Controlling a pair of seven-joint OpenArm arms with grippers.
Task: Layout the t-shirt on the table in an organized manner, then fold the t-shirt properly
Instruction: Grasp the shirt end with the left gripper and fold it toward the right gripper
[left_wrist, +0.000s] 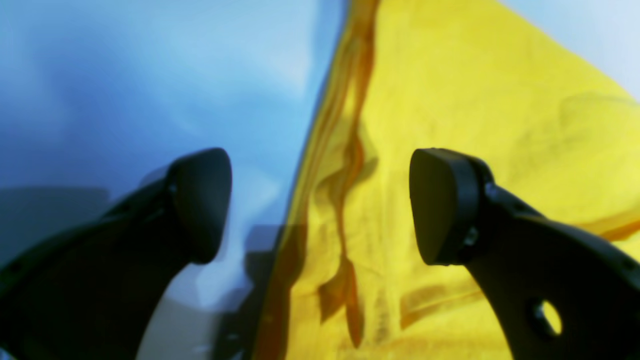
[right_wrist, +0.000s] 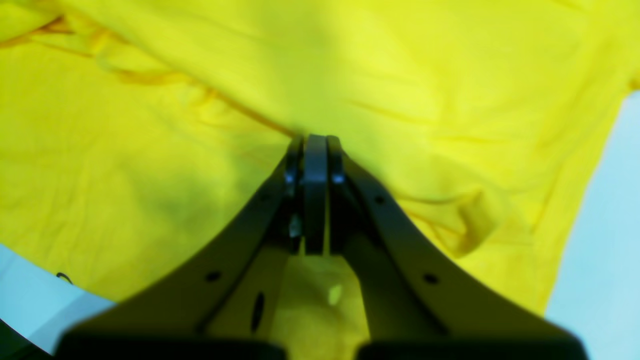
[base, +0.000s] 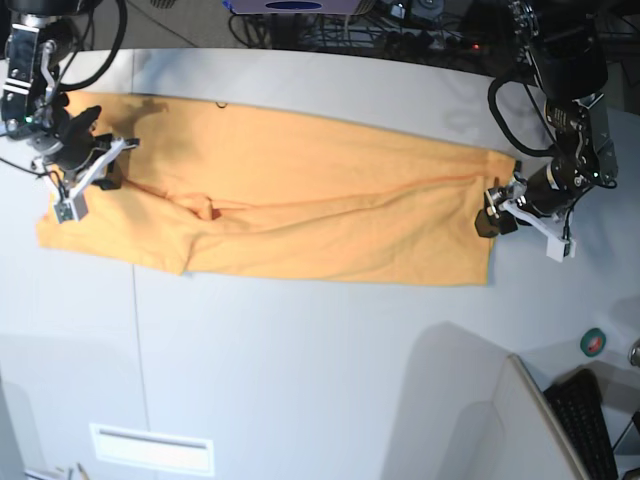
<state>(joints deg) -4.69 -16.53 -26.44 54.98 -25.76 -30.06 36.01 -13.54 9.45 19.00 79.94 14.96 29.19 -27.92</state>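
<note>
From where I stand, the arm at the left end of the table (base: 300, 350) is the robot's right one, and its right gripper (base: 108, 172) sits pressed into the shirt (base: 300, 215) near that end, the jaws clenched tight together with a pinch of yellow cloth bunched up at their tips; in the right wrist view the right gripper (right_wrist: 315, 142) shows no gap at all between its black fingers (right_wrist: 295, 165), and the fabric ridges away from them in a long crease. The shirt itself lies stretched across the far half of the table as a long orange-yellow band, running from just past that gripper all the way over to the other one, with a soft fold line along its middle and a small pucker not far from the closed jaws. A thin dark seam (base: 136, 330) crosses the tabletop in front of that end. At the far right, the left gripper (base: 492, 212) hangs at the shirt's edge with its jaws standing wide apart and nothing between them; in the left wrist view the left gripper (left_wrist: 320, 200) straddles the wrinkled hem, one pad (left_wrist: 205, 200) over bare table, the other over cloth. A keyboard (base: 585, 425) sits off beyond the table's near corner.
</note>
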